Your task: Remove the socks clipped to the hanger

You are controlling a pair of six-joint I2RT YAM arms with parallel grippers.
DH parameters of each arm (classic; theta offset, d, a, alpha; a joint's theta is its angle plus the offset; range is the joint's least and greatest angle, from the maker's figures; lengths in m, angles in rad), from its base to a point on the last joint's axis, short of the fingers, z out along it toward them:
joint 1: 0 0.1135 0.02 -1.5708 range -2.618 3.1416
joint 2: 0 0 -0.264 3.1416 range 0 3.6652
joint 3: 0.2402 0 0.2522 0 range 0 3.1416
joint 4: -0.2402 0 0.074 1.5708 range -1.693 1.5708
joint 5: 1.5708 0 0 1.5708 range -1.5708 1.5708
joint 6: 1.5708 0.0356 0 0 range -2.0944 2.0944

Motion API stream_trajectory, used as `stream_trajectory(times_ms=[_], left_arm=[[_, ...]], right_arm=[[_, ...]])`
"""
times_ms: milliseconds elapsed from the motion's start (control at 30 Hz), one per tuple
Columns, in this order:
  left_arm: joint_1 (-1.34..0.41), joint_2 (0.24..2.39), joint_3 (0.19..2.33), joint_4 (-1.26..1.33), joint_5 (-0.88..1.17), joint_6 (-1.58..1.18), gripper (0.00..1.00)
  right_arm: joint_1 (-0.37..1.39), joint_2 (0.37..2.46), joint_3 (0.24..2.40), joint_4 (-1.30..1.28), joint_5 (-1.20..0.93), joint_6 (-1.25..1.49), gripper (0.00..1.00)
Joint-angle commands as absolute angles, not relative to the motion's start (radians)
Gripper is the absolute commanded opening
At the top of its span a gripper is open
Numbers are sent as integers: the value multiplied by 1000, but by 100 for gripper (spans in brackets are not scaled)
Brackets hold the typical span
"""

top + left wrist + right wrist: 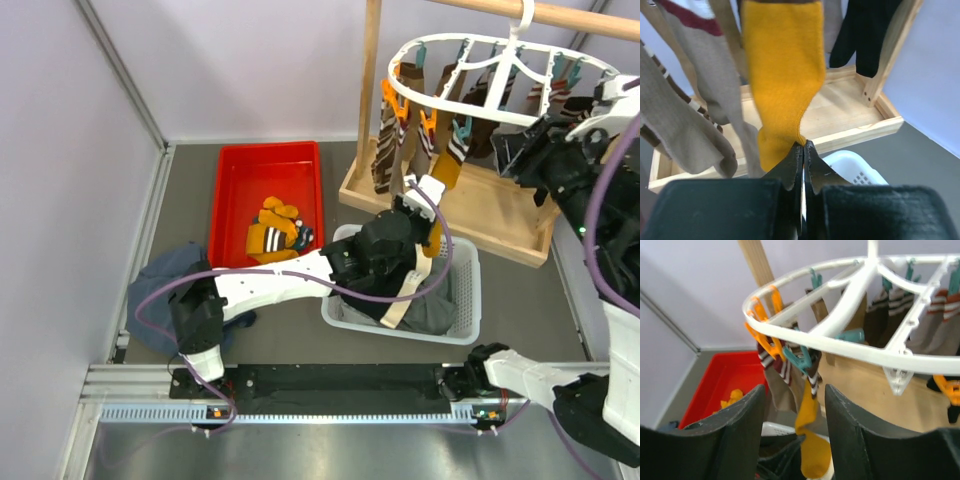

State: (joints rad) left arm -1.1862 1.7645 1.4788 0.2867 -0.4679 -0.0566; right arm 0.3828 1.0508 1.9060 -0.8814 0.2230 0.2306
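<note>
My left gripper (803,146) has its jaws clenched at the mustard sock (782,75) toe; I can't tell if fabric is caught. Right gripper (795,395), jaws released, sits by the hanger (840,342) over the counter's far right. The socks are soft and light: I'd pinch mid-foot and pull down.

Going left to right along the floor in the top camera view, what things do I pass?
crumpled blue-grey garment → red plastic tray → white plastic laundry basket
</note>
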Motion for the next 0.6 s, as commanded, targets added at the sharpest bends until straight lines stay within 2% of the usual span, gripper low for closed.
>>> stream_trajectory(times_ms=[0,133,333,567], left_arm=[[-1216,1717,1474,337,-469,-38,0],[-1242,1709,1476,339,-477,-26,0],[-1252,1677,1467,310,-451,-67,0],[-1252,1620,1425,311,-425,-81,0]], right_arm=[[379,1132,2052,-974,100,213,52],[379,1166,2056,-968,51,172,59],[379,1125,1938,-858,-44,123,59],[379,1144,1873,-816,-11,101,59]])
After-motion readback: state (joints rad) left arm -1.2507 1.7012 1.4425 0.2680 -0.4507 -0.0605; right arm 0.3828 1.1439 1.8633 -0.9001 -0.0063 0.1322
